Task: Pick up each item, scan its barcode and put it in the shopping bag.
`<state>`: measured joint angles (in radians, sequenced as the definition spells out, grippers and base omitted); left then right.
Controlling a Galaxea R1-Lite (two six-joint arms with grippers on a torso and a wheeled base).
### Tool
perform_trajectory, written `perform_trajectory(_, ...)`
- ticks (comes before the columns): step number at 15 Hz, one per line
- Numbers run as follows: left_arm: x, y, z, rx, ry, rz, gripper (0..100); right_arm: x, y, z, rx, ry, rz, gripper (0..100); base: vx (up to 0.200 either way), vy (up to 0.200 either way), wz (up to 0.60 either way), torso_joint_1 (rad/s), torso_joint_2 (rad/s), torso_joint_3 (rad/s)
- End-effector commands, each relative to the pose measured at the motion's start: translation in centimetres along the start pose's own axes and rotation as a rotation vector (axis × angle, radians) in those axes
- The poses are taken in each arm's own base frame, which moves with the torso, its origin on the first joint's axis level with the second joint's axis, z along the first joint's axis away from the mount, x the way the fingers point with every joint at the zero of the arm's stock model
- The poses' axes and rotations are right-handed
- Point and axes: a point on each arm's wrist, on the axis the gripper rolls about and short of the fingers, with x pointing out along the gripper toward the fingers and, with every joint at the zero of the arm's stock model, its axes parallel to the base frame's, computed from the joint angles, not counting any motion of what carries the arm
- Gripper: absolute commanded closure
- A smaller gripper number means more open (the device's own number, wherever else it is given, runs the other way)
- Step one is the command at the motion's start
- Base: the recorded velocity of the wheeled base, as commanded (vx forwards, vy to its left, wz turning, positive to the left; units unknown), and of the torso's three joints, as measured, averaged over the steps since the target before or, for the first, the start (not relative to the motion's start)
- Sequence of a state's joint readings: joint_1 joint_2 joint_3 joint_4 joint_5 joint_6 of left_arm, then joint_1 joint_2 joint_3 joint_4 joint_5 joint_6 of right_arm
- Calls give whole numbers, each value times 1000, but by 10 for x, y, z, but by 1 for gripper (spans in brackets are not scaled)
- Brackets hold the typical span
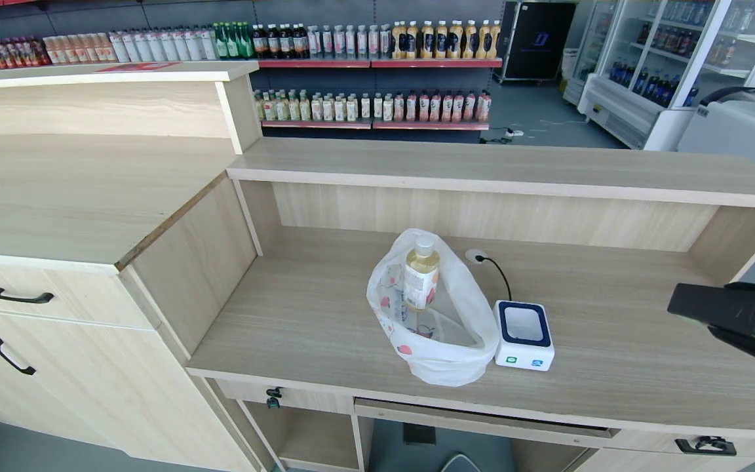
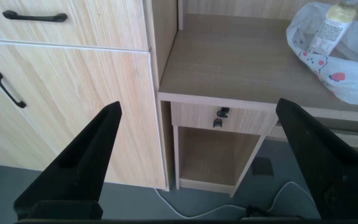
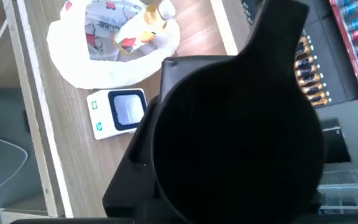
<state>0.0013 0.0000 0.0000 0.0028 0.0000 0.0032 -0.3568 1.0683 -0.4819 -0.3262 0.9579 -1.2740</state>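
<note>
a: head view first. where is the task's thing?
b: bottle point(image 1: 421, 275) stands upright inside the shopping bag point(image 1: 443, 357), cap above the bag's rim. the bag sits mid-surface on the lower desk point(image 1: 613, 354). scanner point(image 1: 523, 334) is just beside the bag, on the robot's right of it, window facing up. a black cable point(image 1: 499, 274) runs from behind the scanner to a round grommet point(image 1: 476, 254) in the desk top.
a: arms?
b: right arm point(image 1: 738, 321) is a dark shape at the right edge, well apart from the scanner.
a: left wrist view.
b: left gripper point(image 2: 199, 104) hangs out in front of the desk, well apart from the bag. its fingers point(image 2: 86, 162) are spread wide with nothing between them. past them: a drawer lock point(image 2: 219, 118) under the desk edge, a cabinet door point(image 2: 73, 112) with a black handle point(image 2: 8, 90), and the bag with the bottle on the desk.
a: right wrist view.
b: right gripper point(image 3: 229, 124): the black housing covers the middle. spread or closed, cannot tell. beyond it the bag holds the bottle, and the scanner lies just beside the bag on the desk.
</note>
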Motion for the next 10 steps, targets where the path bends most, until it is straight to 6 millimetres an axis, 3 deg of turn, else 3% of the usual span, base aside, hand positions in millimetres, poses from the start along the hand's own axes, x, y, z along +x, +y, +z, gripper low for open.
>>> perform_trajectory(1, 0, 0, 0, 0, 2, 0, 0, -3, -1, 0, 105, 12, -14, 100, 0, 0, 600, 2, 2, 2)
perform_trajectory(4, 0, 0, 0, 0, 2, 0, 0, -6, -10, 6, 339, 45, -71, 100, 0, 0, 600, 5, 4, 1)
perform_trajectory(6, 0, 0, 0, 0, 0, 0, 0, 1, -33, 5, 657, 115, -186, 100, 0, 0, 600, 5, 5, 5)
perform_trajectory(8, 0, 0, 0, 0, 2, 0, 0, 23, -52, -17, 1008, 157, -234, 100, 0, 0, 0, 0, 0, 0)
perform_trajectory(10, 0, 0, 0, 0, 2, 0, 0, 45, -56, -62, 1184, 322, -310, 100, 0, 0, 0, 0, 0, 0)
